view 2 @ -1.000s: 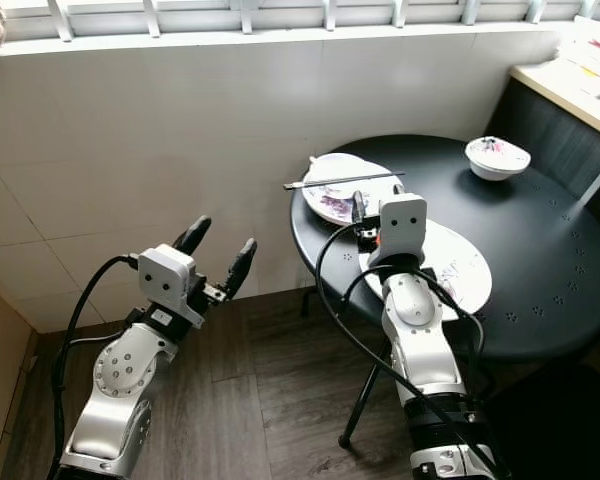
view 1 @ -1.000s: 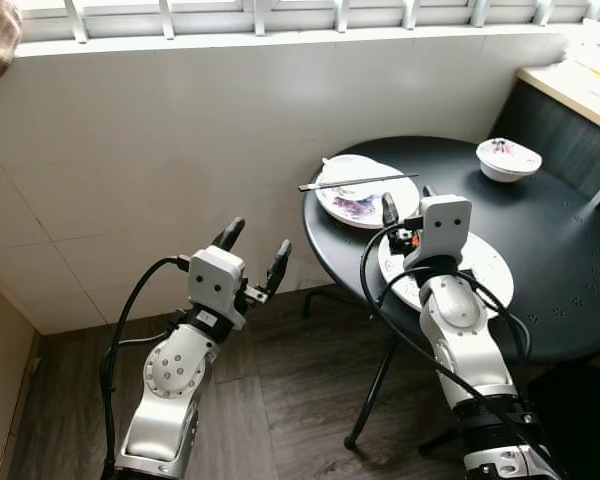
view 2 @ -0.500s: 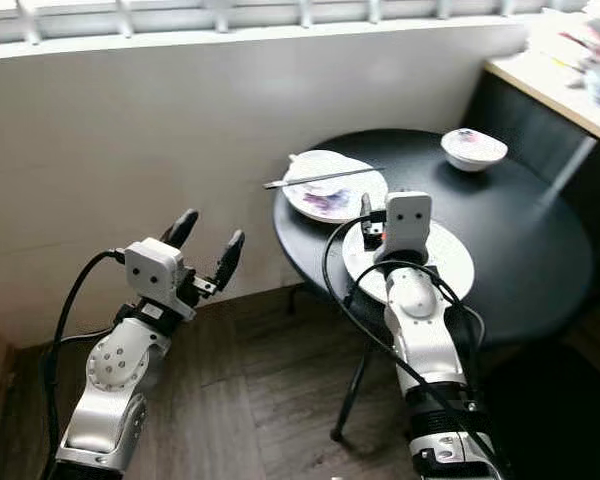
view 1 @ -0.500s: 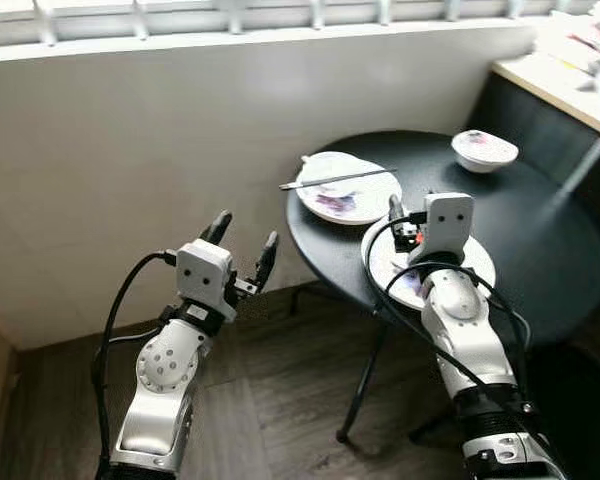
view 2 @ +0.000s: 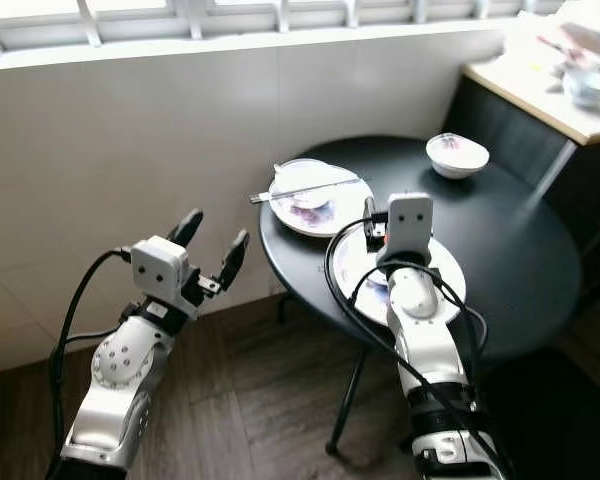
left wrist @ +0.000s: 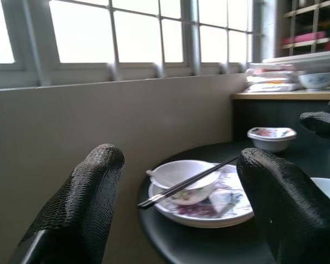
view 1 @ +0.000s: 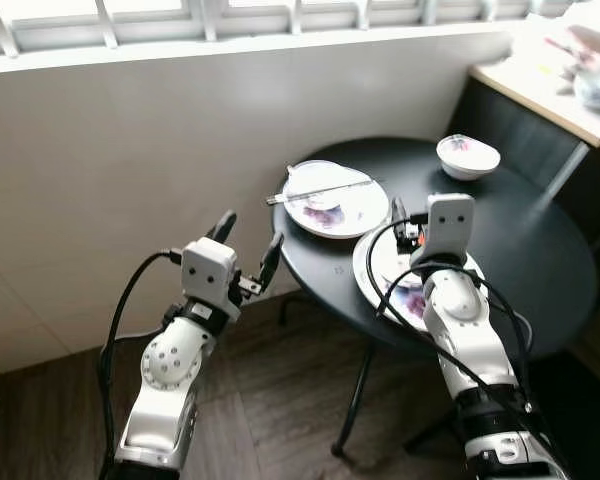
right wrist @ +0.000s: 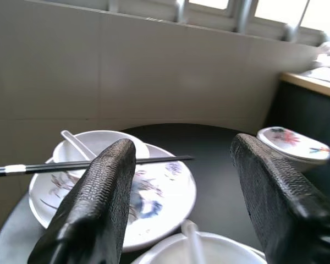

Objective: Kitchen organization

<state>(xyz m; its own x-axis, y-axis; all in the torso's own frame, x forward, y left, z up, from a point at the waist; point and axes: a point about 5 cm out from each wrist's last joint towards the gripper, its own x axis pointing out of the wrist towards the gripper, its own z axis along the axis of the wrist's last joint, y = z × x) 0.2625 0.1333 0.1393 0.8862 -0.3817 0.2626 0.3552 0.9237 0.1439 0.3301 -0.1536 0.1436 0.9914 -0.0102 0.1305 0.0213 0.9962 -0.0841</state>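
Closer now to the round table (view 1: 540, 250), right claw (view 1: 412, 212) hovers released over a plate (view 1: 380, 262), left claw (view 1: 248, 248) released too.

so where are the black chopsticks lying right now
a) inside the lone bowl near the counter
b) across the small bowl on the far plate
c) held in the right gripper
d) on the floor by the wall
b, the chopsticks rest across the small bowl that sits on the patterned plate, and the right gripper is open and holds nothing.

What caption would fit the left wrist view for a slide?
Open left gripper facing a round black table, where chopsticks rest across a white bowl on a floral plate.
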